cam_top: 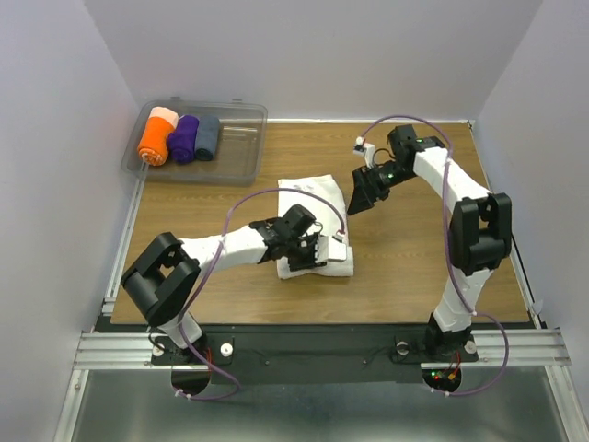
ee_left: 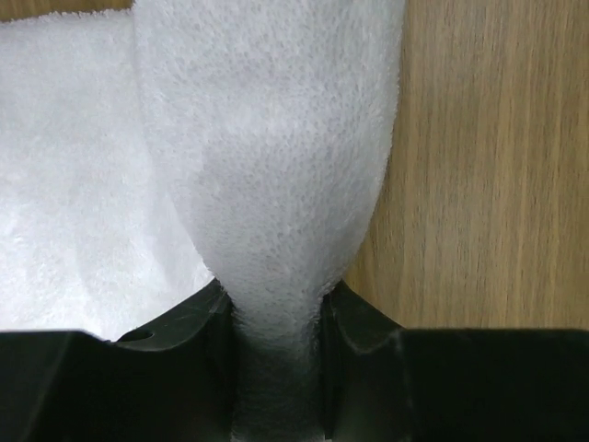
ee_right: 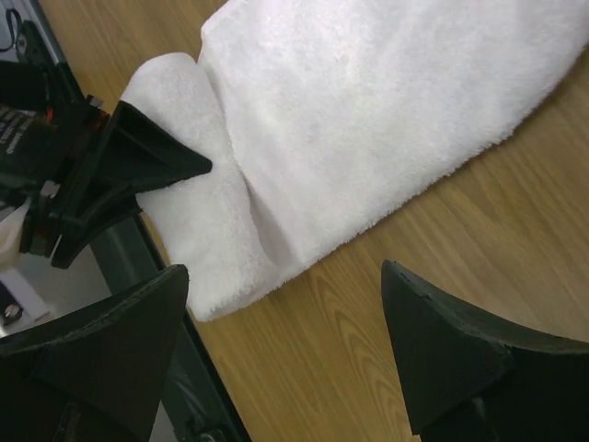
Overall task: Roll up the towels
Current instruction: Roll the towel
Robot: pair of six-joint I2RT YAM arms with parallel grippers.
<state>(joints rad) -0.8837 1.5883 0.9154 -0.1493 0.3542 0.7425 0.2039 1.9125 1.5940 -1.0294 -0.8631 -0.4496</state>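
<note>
The left gripper is pinching a thick fold of the white towel. The cloth is squeezed between its two black fingers and fans out wide beyond them. From above, this gripper sits low on the rolled-up near end of the towel, and the flat, unrolled part stretches away beyond it. The left arm lies low, with its elbow bent back toward its base and its forearm running sideways to the roll.

The right gripper has its jaws spread wide and grips nothing. Bare wood and the towel's edge show below and ahead of it. Farther ahead in its own view, the left gripper presses into the roll. From above, the right gripper hangs just beside the flat part of the towel, on the side away from the left arm. The right arm stands tall from its base, folds at the elbow, and angles its wrist down toward the cloth.

There is one white towel, lying on the wooden surface between the two grippers. Well beyond the left gripper, in the far corner, is one clear plastic bin. It holds three rolled towels side by side: one orange roll, one purple roll and one grey-blue roll.
</note>
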